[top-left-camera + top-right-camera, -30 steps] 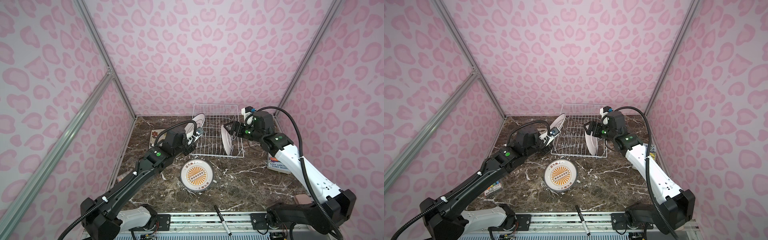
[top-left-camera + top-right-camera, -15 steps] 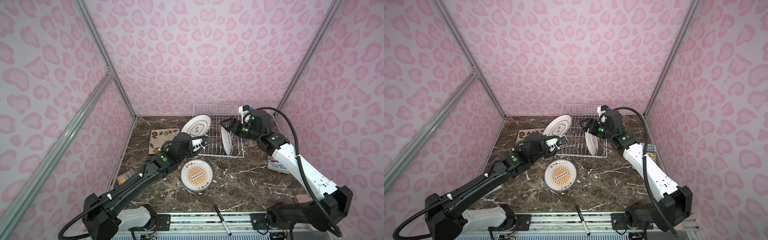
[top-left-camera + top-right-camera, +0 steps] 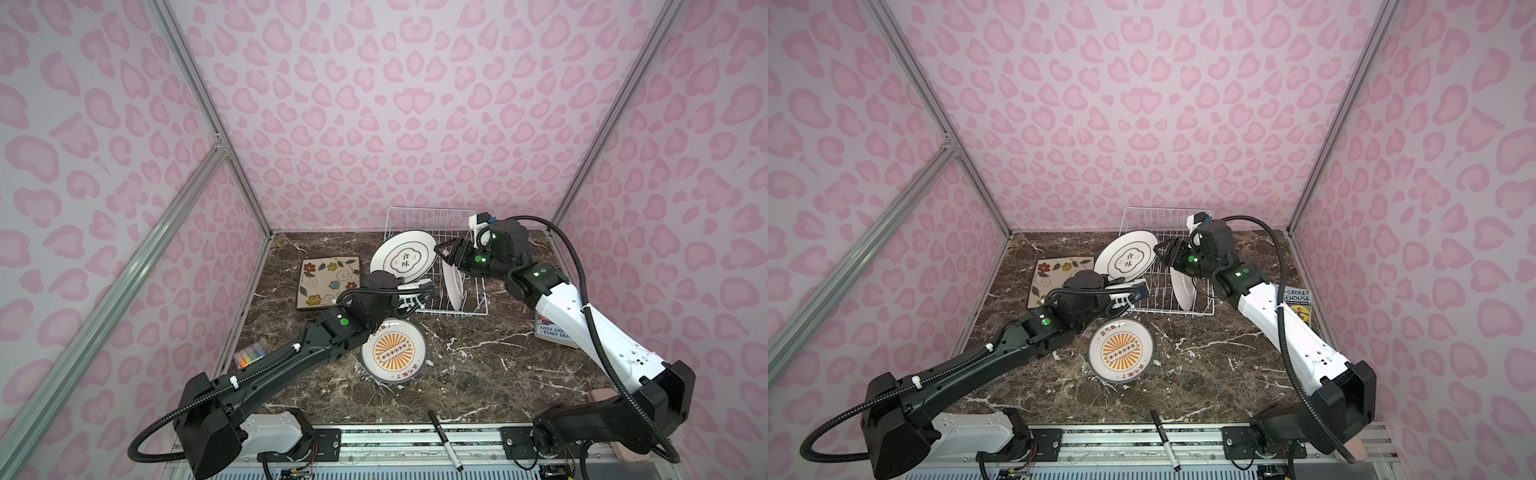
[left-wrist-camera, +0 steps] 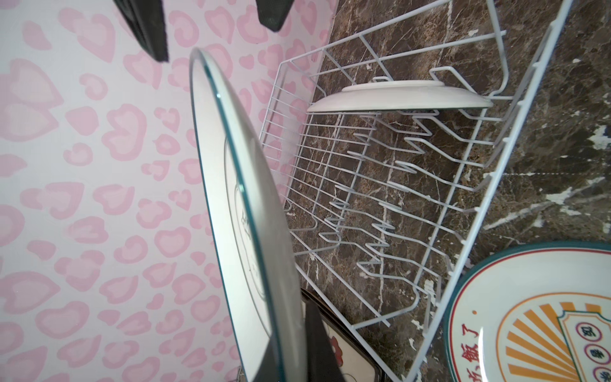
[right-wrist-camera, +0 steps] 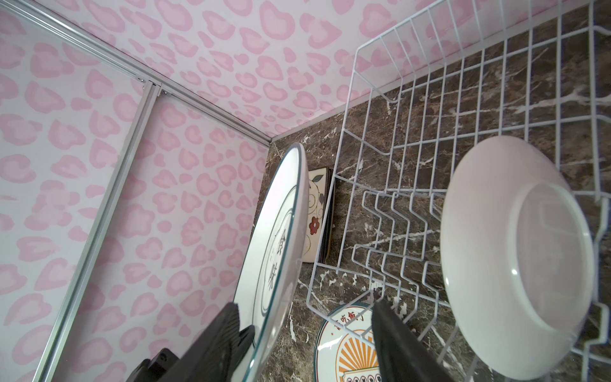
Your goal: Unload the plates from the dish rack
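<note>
Dish rack (image 3: 415,220): stands at the back of the marble table (image 3: 498,374); holds one plain white plate (image 3: 453,282) on edge between tines at its near right end.
Character plate (image 3: 402,259): leans tilted over the rack's left side, printed face up.
Left gripper (image 4: 294,350): clamps that plate's lower rim.
Right gripper (image 3: 444,253): straddles its upper right rim, jaws apart, not closed on it.
Sunburst plate (image 3: 392,351): lies flat on the table, just in front of the rack.
Square flowered plate (image 3: 330,282): lies face up, left of the rack.
Book (image 3: 555,332): lies at the table's right edge, partly under the right arm.
</note>
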`<state>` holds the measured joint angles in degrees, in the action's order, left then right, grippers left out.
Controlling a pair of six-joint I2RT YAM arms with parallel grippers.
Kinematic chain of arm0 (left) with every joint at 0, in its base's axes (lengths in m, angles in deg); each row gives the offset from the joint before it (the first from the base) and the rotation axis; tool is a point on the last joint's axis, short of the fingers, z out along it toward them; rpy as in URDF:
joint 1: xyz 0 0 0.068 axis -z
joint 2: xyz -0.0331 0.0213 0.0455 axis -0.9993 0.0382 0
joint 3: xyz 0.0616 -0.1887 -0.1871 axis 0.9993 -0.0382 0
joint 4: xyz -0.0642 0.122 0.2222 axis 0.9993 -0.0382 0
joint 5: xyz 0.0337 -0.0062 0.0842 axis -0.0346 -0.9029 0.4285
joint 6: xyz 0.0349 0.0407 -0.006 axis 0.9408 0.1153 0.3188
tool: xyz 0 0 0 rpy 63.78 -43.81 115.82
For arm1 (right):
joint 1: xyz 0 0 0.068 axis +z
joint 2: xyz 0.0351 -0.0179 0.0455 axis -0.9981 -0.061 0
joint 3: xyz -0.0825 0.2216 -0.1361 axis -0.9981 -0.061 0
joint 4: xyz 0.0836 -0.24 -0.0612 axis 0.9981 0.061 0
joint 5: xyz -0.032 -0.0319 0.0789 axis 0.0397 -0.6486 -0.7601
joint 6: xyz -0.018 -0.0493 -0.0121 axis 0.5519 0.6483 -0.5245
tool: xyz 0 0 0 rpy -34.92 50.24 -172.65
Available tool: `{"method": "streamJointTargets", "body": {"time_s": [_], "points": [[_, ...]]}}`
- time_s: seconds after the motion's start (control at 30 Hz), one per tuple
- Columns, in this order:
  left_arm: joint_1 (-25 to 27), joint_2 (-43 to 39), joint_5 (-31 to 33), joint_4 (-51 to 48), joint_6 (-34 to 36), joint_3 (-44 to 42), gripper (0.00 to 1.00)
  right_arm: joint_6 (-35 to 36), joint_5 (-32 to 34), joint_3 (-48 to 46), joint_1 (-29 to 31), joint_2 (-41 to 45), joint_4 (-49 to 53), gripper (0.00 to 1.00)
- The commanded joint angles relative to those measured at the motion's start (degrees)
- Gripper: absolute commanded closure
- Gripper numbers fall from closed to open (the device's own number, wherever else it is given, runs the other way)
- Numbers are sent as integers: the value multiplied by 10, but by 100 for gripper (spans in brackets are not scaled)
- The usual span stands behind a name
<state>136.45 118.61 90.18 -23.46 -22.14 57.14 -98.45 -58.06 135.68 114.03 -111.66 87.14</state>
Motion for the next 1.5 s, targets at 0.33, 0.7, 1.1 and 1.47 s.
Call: {"method": "streamJointTargets", "body": {"time_s": [0.33,0.7,1.1,1.47], "points": [[33,35,52,91,29,-7,93,-23,17,17,5,-37,40,52],[48,51,70,128,50,-17,91,-37,8,20,6,-53,49,66],[51,60,77,152,56,-26,84,-44,-5,32,4,-74,38,86],[52,77,94,155,24,-13,55,-59,7,5,-8,-44,11,100]]}}
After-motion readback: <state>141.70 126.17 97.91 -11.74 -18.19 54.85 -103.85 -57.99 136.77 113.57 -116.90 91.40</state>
